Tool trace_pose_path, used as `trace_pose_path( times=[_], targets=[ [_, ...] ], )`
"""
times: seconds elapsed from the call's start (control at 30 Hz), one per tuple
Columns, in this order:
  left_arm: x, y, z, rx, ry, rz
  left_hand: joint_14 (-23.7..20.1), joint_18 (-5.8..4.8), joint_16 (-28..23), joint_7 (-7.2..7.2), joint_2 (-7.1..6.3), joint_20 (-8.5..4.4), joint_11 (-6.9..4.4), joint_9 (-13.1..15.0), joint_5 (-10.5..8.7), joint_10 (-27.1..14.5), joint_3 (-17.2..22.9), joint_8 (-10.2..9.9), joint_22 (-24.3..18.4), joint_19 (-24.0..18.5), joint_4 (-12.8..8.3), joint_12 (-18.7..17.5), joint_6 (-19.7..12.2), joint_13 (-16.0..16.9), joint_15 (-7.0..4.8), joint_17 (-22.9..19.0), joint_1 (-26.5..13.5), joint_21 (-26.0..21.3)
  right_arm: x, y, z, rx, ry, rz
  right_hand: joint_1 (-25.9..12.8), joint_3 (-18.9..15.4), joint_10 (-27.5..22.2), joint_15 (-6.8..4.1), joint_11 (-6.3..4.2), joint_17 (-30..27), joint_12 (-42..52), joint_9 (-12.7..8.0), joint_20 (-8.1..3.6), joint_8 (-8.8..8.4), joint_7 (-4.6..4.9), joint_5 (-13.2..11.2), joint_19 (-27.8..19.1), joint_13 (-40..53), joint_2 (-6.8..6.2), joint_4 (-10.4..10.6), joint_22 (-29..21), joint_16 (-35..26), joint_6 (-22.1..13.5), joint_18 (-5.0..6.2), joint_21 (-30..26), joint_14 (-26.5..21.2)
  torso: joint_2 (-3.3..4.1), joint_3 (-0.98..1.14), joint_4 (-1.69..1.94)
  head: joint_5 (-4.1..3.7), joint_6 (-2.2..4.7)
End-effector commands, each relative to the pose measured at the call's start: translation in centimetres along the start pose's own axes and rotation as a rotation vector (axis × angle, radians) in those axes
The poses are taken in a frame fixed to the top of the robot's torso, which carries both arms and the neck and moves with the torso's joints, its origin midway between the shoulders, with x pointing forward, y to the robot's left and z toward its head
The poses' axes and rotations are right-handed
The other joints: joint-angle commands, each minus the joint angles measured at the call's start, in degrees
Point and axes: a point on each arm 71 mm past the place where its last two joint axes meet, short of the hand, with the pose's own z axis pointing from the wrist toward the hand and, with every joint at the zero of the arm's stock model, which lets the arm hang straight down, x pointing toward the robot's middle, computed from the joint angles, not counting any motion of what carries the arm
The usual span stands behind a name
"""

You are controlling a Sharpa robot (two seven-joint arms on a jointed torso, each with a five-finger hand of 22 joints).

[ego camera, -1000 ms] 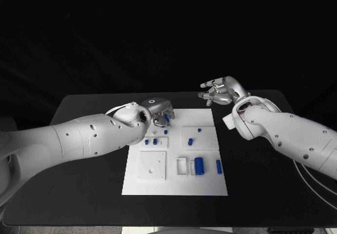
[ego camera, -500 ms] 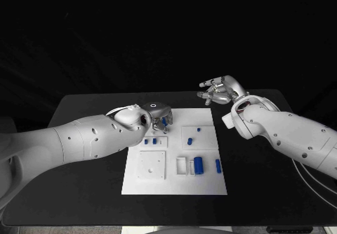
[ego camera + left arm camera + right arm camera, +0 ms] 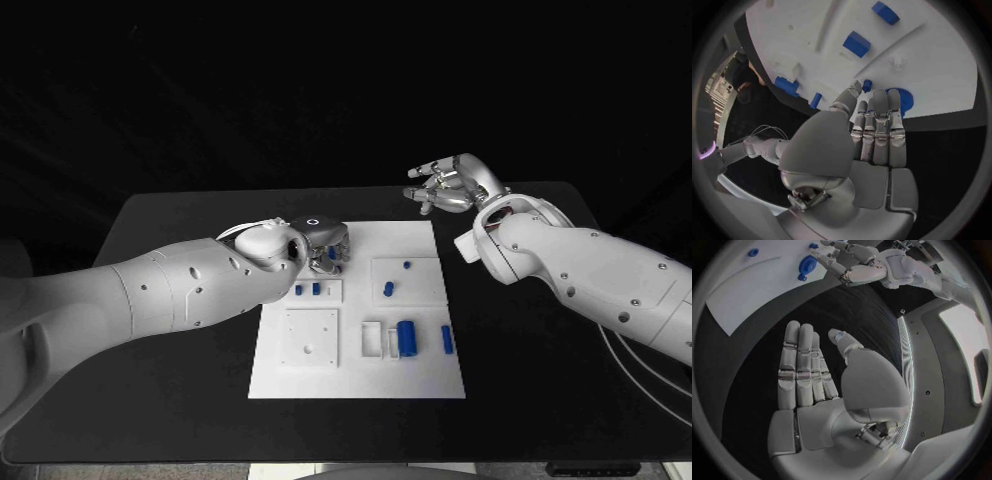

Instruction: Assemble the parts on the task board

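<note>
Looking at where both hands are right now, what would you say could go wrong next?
1. The left hand reaches over the board's far edge, fingertips beside a round blue gear and a small blue peg; it might knock either one aside.
2. The right hand hovers open off the board, so it likely cannot steady anything that slips.

Left hand (image 3: 851, 150), fingers (image 3: 879, 125) straight and together, tips at a round blue part (image 3: 901, 98) on the task board (image 3: 942, 65).
</note>
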Motion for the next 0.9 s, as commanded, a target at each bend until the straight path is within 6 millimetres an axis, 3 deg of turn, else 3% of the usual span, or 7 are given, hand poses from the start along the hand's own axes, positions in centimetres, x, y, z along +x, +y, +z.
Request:
trace_pose_path(
  times=[0.03, 0.5, 0.9],
  targets=[
    [0.19, -0.05, 0.10, 0.011, 0.016, 0.011, -0.3, -0.16, 0.3, 0.08, 0.57, -0.22, -0.15, -0.1, 0.45, 0.0, 0.8, -0.4, 1.1, 0.2, -0.1, -0.2, 0.0, -0.1, -0.12, -0.1, 0.1, 0.1, 0.14, 0.16, -0.02, -0.013, 0.013, 0.002, -0.1, 0.1, -0.3, 0.14, 0.03, 0.1, 0.3, -0.1, 0.16, -0.17, -0.05, 0.4, 0.0, -0.1, 0.12, -0.3, 0.0, -0.2, -0.2, -0.62, 0.3, 0.3, 0.01, 0.04, -0.01, -0.05, -0.03],
    [0.70, 0.39, 0.25, 0.021, 0.015, 0.006, 0.2, -0.01, 1.6, -0.10, 1.65, -0.57, -0.57, -0.1, 0.61, 0.2, 3.5, -0.4, 1.4, 0.3, -0.7, -0.3, 0.5, -0.1, -0.52, -0.1, -0.4, 1.7, 0.12, 0.19, -0.03, -0.016, 0.010, 0.002, -0.1, 0.2, -0.3, 0.12, 0.01, 0.1, 0.4, -0.1, 0.14, -0.14, -0.06, 0.4, 0.0, -0.1, 0.15, -0.4, 0.1, -0.2, 0.0, -0.61, 0.3, 0.4, -0.08, 0.03, 0.02, -0.20, -0.28],
    [0.98, 0.41, 0.35, 0.025, 0.013, -0.010, 0.8, -0.02, 2.7, -0.15, 1.63, -0.71, -0.71, -0.1, 0.21, 0.4, 4.1, -0.4, 1.3, -0.1, -0.7, -0.3, 0.4, -0.1, -0.70, 0.1, -0.9, 3.6, 0.20, 0.25, -0.02, -0.017, 0.012, 0.003, -0.1, 0.2, -0.3, 0.12, 0.01, 0.1, 0.4, -0.1, 0.14, -0.14, -0.06, 0.4, 0.0, -0.1, 0.15, -0.4, 0.1, -0.2, 0.0, -0.61, 0.3, 0.4, -0.06, 0.02, 0.05, -0.17, -0.27]
  ],
)
